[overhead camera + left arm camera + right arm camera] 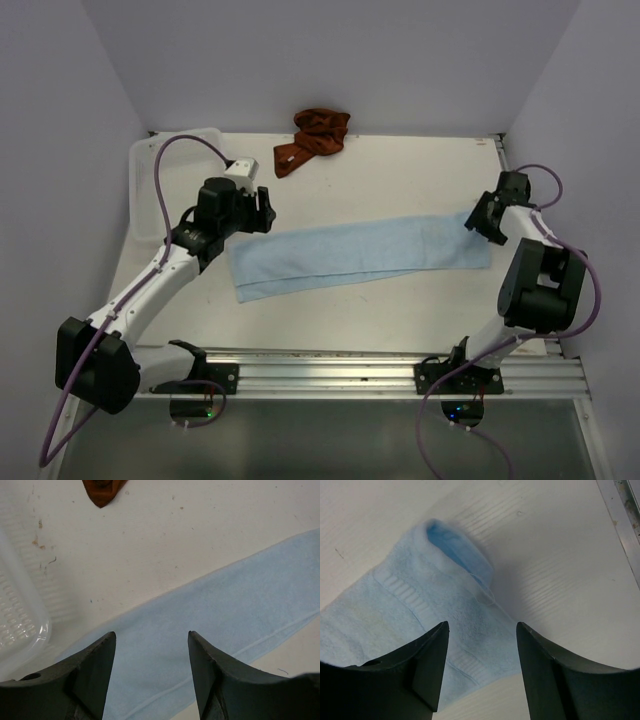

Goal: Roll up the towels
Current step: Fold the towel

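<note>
1. A white basket (143, 185) sat at the upper left, with both towels outside it on the surface (400, 180).
2. The blue towel (360, 255) lay stretched across the centre, and the rust towel (315, 138) lay bunched at top centre.
3. The left claw (262, 208) and the right claw (480, 218) stood open and empty at the blue towel's ends.

The sky-blue towel (360, 255) is pale and even, with a ribbed woven band across its end and a deeper blue inside the curled corner. A faint yellowish tinge may sit near that band, though the view is soft. The rust towel (312, 140) is a plain reddish-brown. The worktop (400, 170) is off-white, flecked with small brown specks. The basket (30, 622) is translucent white with a fine grid pattern. The left fingers (95, 680) and right fingers (427, 670) are dark charcoal.
</note>
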Controlling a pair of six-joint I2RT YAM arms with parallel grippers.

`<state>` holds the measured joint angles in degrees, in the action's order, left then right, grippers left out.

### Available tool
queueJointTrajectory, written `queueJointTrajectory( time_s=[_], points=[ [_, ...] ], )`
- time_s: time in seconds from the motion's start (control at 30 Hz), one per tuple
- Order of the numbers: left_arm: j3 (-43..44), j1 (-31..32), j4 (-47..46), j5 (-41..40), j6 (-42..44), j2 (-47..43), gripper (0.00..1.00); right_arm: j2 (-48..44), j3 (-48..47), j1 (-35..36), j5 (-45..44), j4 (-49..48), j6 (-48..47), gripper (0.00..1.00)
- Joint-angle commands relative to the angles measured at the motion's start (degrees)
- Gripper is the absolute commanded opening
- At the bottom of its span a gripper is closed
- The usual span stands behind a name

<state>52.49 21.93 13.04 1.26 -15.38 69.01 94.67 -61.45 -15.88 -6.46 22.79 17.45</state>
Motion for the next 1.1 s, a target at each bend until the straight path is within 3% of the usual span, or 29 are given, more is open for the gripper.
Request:
queueJointTrajectory(
  time_s=[0.0,0.33,0.4,0.53,0.63,1.07],
  points=[
    [-0.19,0.30,-0.03,-0.38,1.14,0.24,0.64,1.74,-0.77,-0.03,-1.79,-4.67,-3.21,0.61],
    [0.07,0.30,-0.38,0.76,1.05,1.91,0.64,9.56,-1.22,-0.56,3.73,-9.16,-3.84,0.59],
    [0.16,0.22,-0.21,0.68,1.05,2.18,0.64,10.09,-0.43,-0.56,4.78,-10.48,-3.57,0.54],
    [0.24,0.30,-0.03,0.68,1.05,2.27,0.64,8.96,0.71,-0.38,6.20,-10.04,-2.52,0.28],
    [0.24,0.22,-0.21,0.76,1.05,2.27,0.64,6.50,0.46,0.50,6.20,-8.29,-2.51,0.18],
    [-0.98,0.22,-0.82,0.94,1.05,-1.51,0.64,-1.94,-7.63,8.23,-1.01,10.07,-6.03,0.00]
  ],
)
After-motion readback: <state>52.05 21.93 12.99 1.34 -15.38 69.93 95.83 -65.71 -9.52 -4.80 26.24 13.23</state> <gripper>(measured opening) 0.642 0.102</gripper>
